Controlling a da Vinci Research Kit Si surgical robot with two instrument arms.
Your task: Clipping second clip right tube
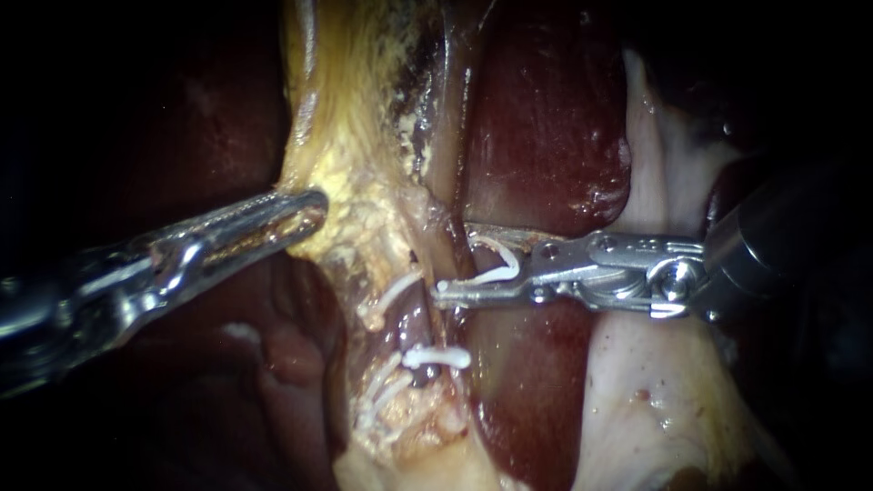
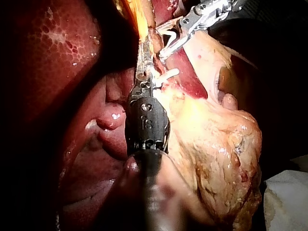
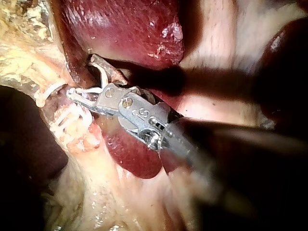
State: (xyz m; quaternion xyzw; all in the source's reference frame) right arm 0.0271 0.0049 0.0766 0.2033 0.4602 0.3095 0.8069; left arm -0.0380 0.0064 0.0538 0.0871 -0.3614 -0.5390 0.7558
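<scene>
Two instruments: the left instrument (image 1: 314, 209), slanting up from eight o'clock, clamps yellow fatty tissue (image 1: 359, 214). The right instrument (image 1: 453, 261), level from three o'clock, holds one open clip (image 1: 506, 269) in parted jaws beside the right tube (image 1: 416, 323). Several set clips lie toward six.

Endoscope view: the camera sits back at a moderate distance, looking down over the whole working field. The left tool (image 1: 314, 211) comes in from the left and the right tool (image 1: 453, 261) from the right.

Left wrist view: the camera rides on the left arm and looks forward along its own shaft from close behind, with the right tool farther ahead.

Right wrist view: the camera rides on the right arm, looking along its shaft from close behind.

All three share one small patch: the right tool carrying a white clip (image 1: 503, 266), the fastened clips (image 1: 436, 356) on the tube (image 1: 414, 318), and liver beside them.
</scene>
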